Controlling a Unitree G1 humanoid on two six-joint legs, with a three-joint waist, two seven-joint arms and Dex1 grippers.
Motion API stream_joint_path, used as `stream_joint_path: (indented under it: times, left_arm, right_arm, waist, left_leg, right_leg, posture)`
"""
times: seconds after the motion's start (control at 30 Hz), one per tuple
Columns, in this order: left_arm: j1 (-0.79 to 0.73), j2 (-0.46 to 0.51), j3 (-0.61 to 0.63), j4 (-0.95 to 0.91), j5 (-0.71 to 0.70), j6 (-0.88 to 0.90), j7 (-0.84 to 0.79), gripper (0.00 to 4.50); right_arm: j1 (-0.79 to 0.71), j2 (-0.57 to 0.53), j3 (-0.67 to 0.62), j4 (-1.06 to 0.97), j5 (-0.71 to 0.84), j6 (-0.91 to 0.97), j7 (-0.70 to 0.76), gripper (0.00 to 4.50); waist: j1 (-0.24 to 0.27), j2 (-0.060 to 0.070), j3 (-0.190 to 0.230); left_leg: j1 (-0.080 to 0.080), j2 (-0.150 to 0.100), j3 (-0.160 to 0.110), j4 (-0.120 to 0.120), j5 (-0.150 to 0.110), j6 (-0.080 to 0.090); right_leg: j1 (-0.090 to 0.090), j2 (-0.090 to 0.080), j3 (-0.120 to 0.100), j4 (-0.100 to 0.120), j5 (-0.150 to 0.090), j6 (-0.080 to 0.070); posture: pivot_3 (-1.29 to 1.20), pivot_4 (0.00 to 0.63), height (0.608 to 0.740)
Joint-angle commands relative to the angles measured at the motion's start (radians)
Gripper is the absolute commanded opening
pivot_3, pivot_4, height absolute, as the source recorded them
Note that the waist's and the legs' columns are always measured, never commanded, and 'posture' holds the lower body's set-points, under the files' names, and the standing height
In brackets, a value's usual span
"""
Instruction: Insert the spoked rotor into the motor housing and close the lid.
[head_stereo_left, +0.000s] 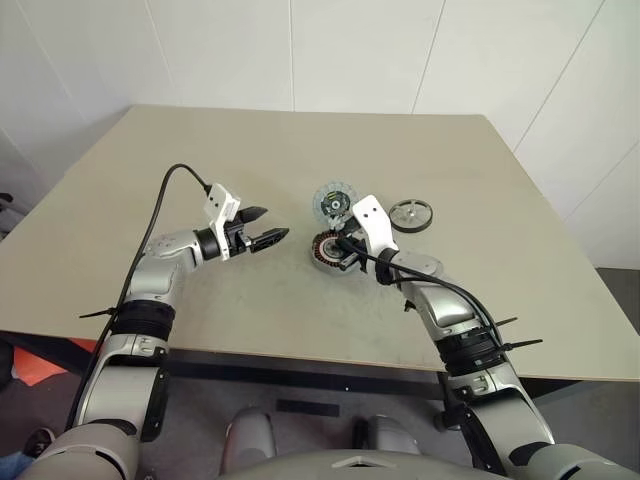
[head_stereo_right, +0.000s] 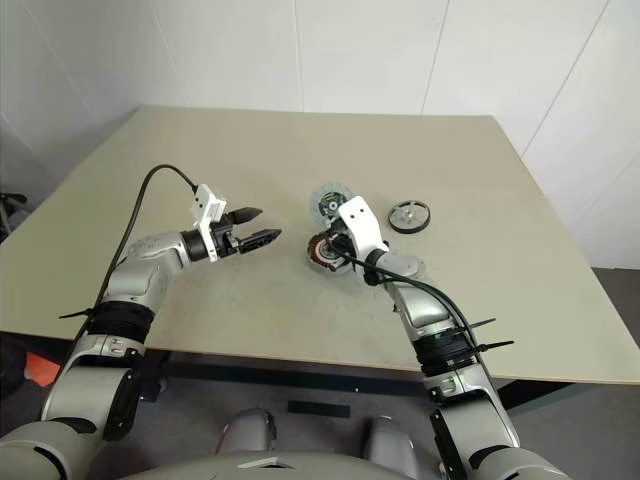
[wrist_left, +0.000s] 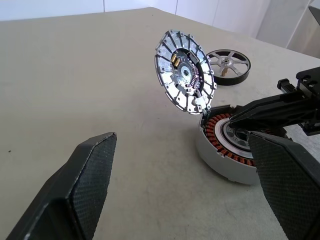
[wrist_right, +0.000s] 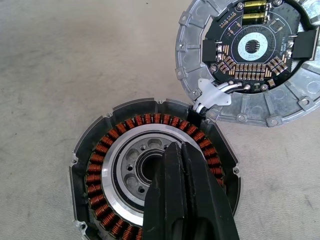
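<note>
right hand (wrist_right: 187, 165) shut over motor housing (wrist_right: 85, 145) hub, left hand (head_stereo_left: 268, 227) wide open, empty, lid (wrist_left: 185, 72) tilted at rim

My two head eyes look down and forward over the table (head_stereo_left: 300, 150), both arms mid-frame. My left wrist camera looks low across the tabletop, the lid (wrist_left: 185, 72) upper centre. My right wrist camera sits close above the motor housing (wrist_right: 150, 170); both wrist views share housing and lid.
</note>
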Motion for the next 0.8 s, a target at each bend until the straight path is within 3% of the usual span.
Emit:
stream_joint_path:
  times: [0.03, 0.33, 0.5, 0.7, 0.8]
  left_arm:
    - [-0.024, 0.008, 0.009, -0.013, 0.001, -0.018, 0.002, 4.43]
    - [-0.021, 0.001, 0.005, -0.014, 0.001, -0.018, 0.002, 4.43]
    - [-0.019, 0.000, 0.005, -0.015, 0.001, -0.017, 0.001, 4.43]
    - [-0.032, -0.002, 0.001, -0.002, 0.003, -0.017, -0.005, 4.43]
    - [-0.042, -0.005, -0.004, 0.008, 0.006, -0.018, -0.008, 4.43]
  right_arm:
    - [-0.029, -0.019, -0.027, -0.027, 0.001, -0.003, -0.011, 0.01]
    - [-0.139, -0.113, -0.236, -0.103, 0.063, 0.043, -0.070, 0.01]
    - [-0.200, -0.202, -0.484, 0.101, 0.116, 0.048, -0.208, 0.01]
    - [-0.252, -0.166, -0.746, 0.202, 0.306, 0.160, -0.337, 1.92]
    - [-0.264, -0.117, -0.820, 0.179, 0.416, 0.252, -0.360, 1.92]
  waist:
    - [0.001, 0.000, 0.000]
    - [0.001, 0.000, 0.000]
    - [0.007, 0.000, 0.000]
    - [-0.007, 0.001, 0.000]
    - [-0.015, 0.002, 0.000]
  left_leg:
    - [0.000, 0.000, 0.000, 0.000, 0.000, 0.000]
    - [-0.001, 0.000, 0.000, 0.000, 0.000, 0.000]
    - [-0.002, -0.001, 0.000, 0.001, 0.000, 0.000]
    - [-0.001, 0.000, 0.000, 0.000, 0.000, 0.000]
    - [-0.001, 0.000, 0.001, 0.000, 0.000, 0.000]
  right_leg:
    - [0.000, 0.000, 0.000, 0.000, 0.000, 0.000]
    - [-0.001, 0.000, 0.000, 0.000, 0.001, -0.002]
    - [0.000, -0.001, 0.000, 0.000, 0.001, -0.002]
    - [-0.002, 0.000, 0.000, 0.000, 0.001, -0.002]
    - [-0.002, 0.000, 0.000, 0.001, 0.001, -0.002]
  posture:
    - [0.00, 0.000, 0.740]
    - [0.00, 0.000, 0.740]
    - [0.00, 0.000, 0.740]
    - [0.00, 0.000, 0.740]
    - [0.00, 0.000, 0.740]
